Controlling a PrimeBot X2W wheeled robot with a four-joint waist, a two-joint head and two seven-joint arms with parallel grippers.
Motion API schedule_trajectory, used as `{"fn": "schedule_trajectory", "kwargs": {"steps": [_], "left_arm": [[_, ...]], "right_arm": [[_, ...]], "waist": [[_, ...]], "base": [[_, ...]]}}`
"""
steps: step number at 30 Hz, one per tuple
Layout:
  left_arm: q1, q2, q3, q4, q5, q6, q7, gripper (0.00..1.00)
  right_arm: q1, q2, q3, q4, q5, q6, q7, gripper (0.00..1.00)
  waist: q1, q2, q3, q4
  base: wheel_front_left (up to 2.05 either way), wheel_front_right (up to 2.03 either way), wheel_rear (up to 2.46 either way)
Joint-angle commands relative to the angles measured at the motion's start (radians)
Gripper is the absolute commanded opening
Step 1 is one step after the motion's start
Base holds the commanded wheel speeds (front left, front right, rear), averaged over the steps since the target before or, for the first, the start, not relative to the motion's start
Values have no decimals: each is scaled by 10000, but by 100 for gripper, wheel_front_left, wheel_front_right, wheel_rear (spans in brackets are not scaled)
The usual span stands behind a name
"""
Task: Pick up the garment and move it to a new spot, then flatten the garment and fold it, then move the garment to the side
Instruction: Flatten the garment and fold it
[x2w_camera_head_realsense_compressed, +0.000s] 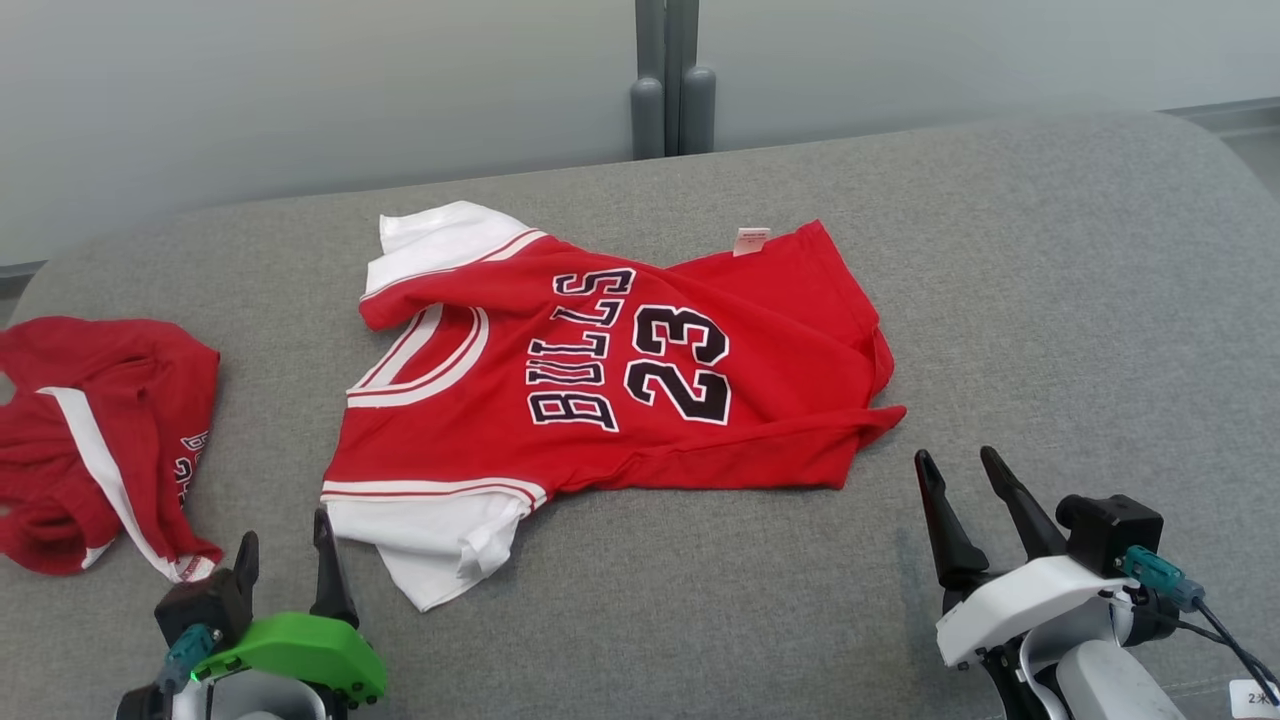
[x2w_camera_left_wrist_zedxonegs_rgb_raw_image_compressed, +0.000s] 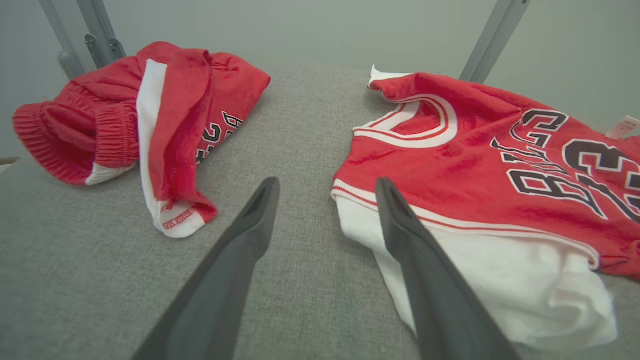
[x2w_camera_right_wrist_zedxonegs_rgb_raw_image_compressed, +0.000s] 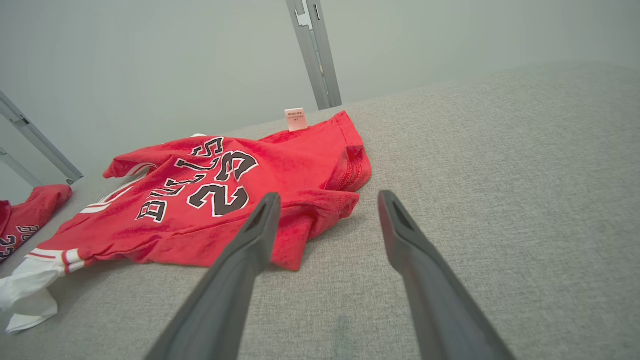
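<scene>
The left gripper (x2w_camera_head_realsense_compressed: 285, 530) stands wide and empty, low over the cushion (x2w_camera_head_realsense_compressed: 1050, 300), its right finger just beside the shirt's near sleeve (x2w_camera_head_realsense_compressed: 440, 550). The right gripper (x2w_camera_head_realsense_compressed: 955, 465) is also wide and empty, near the hem corner (x2w_camera_head_realsense_compressed: 880, 415) but apart from it.

The shirt (x2w_camera_head_realsense_compressed: 600, 400) lies print-up in the middle of the cushion, neck toward the robot's left, hem toward its right, and the tag (x2w_camera_head_realsense_compressed: 751, 240) stands up at the far edge. It is spread but not flat. The near sleeve is bunched and partly rolled under, a ridge runs along the near side, and the hem corner is creased into a point. The far side may also be doubled under, though the view there is too flat to say. Red shorts (x2w_camera_head_realsense_compressed: 100, 430) lie well to the left, clear of the shirt.

Flattening looks like the step in hand. To do it well:

- Each gripper should pinch a single layer at the edge: the left at the sleeve seam, the right at the hem corner.
- Come in low so the fingers slide under without dragging cloth.
- Draw the two grips apart evenly along the shirt's length, then ease the near edge toward the robot to undo the ridge.
- Keep the left arm off the shorts.
</scene>
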Motion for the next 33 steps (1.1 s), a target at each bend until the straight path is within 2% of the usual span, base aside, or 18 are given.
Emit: {"fn": "schedule_trajectory", "kwargs": {"steps": [1,8,10,17,21,22,23,24,29,33], "left_arm": [[189,-9,55,-43,88,-42,8,100],[733,-130,-392,157,212,-301,8,100],[805,-136,-746,214,-56,-328,8,100],[611,-127,-1899,477,-739,-94,8,100],[484,-116,-2247,882,-1095,255,8,100],[443,-119,-2274,983,-1210,326,6,93],[384,-122,-2292,1058,-1254,388,8,54],[335,-123,-2286,1106,-1319,450,8,0],[207,-120,-2196,1106,-1225,476,8,0],[171,-117,-1970,871,-822,446,7,0]], "right_arm": [[168,-26,-35,-16,-62,-7,-32,100],[111,13,-55,-25,-68,-7,-32,100],[87,-5,-13,-29,-53,-7,-32,100],[-77,-116,99,-27,-69,-7,-32,100],[-92,-179,91,-26,-84,-7,-32,100],[-96,-196,80,-36,-80,-7,-32,100],[-96,-220,61,-50,-78,-7,-32,100],[-98,-247,34,-68,-72,-7,-32,100],[-10,-260,-157,-163,-73,-7,-32,100],[148,-156,-432,-279,-122,-7,-32,100]], "waist": [[1,0,-60,71],[1,0,-54,200],[1,0,-36,193],[1,0,21,-120],[1,0,43,-367],[1,0,60,-421],[1,0,80,-460],[1,0,106,-491],[1,0,208,-418],[1,0,221,66]], "base": [[0,0,0],[0,0,0],[0,0,0],[0,0,0],[0,0,0],[0,0,0],[0,0,0],[0,0,0],[0,0,0],[0,0,0]]}}
